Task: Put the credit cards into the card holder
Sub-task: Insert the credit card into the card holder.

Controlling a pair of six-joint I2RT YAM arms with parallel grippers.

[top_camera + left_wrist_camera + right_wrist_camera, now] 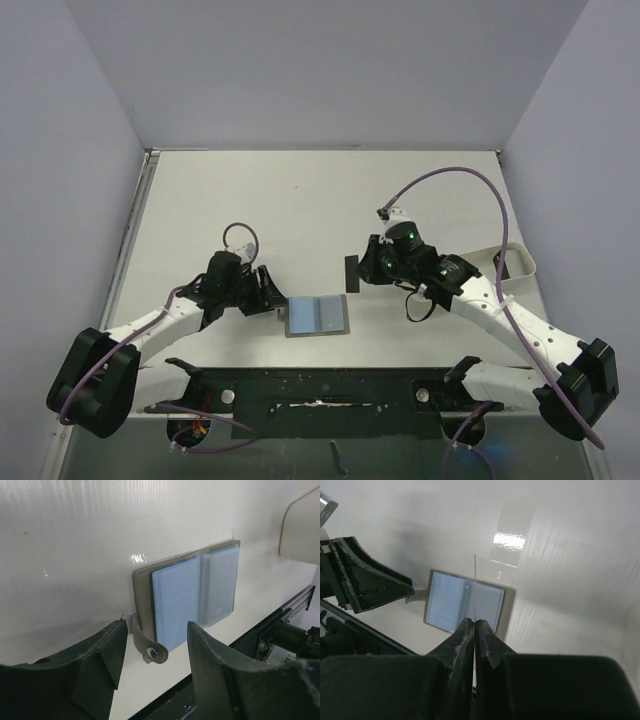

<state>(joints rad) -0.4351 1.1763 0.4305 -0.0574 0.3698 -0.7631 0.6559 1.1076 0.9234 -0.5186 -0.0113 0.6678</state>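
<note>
While holder point(317, 315) lies open, card point(351, 274) hovers.

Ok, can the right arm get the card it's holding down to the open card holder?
Probably yes. The right gripper pinches the card above the card holder, which lies open, blue pockets up, nothing between. The left gripper stands open at the clasp edge, off to the side.
</note>
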